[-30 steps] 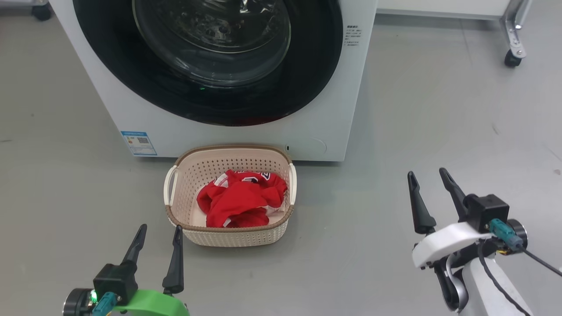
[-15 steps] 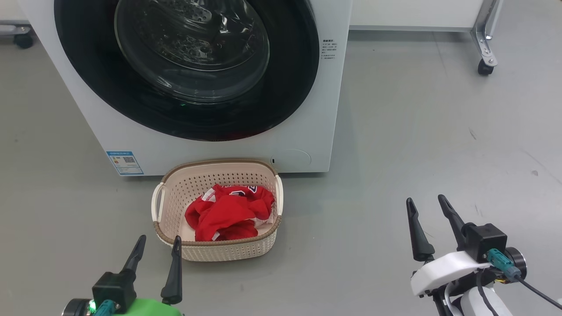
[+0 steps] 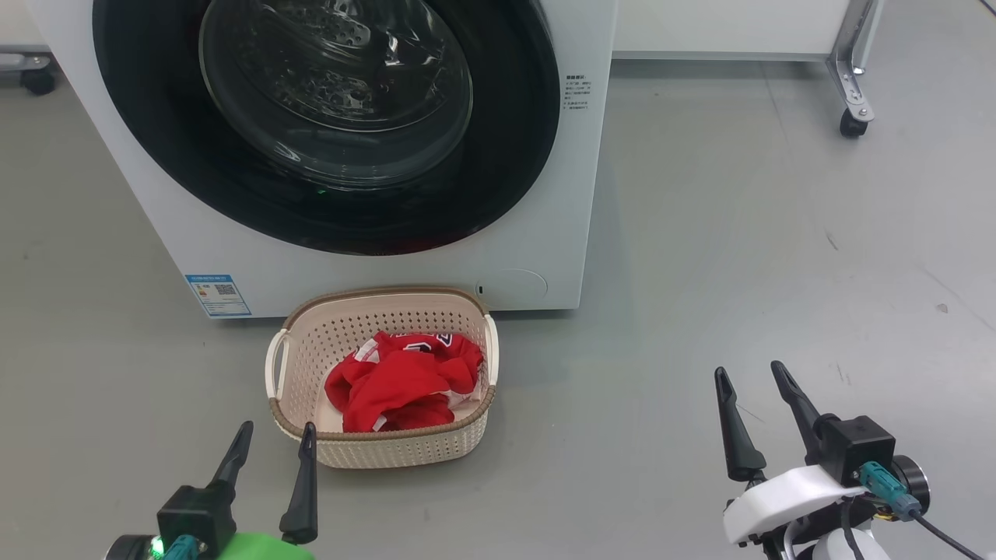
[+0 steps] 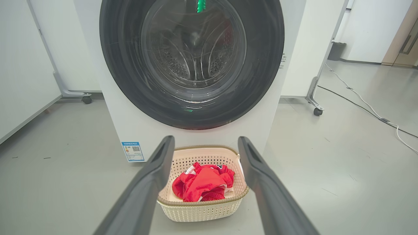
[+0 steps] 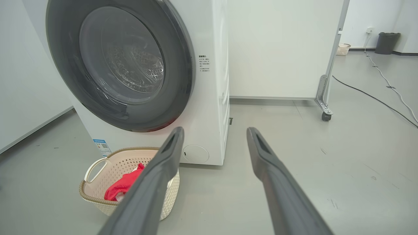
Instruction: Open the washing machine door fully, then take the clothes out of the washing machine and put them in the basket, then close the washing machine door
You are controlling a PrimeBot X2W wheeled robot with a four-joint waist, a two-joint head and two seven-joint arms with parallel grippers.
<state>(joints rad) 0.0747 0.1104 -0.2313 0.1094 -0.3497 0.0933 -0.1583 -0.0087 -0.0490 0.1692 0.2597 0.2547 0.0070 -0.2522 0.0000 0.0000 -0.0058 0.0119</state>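
Washing machine door [image 3: 334, 101] looks shut. In the head view it's 12 o'clock from the left gripper [image 3: 278, 428] and 10 from the right gripper [image 3: 748, 369] (both spread wide, holding nothing). Clothes [image 3: 397, 381] sit in the basket [image 3: 381, 295], 2 o'clock off the left, which is the nearer arm.

Floor [image 3: 739, 233]: smooth grey surface with faint scuff marks.
Washing machine [image 3: 545, 249]: stands directly on the floor.
Basket [image 3: 389, 453]: rests on the floor, just in front of the machine's base.
Caster [image 3: 850, 124]: wheeled metal leg on the floor, well right of the machine.
Cable [image 4: 384, 120]: lies along the floor at far right.
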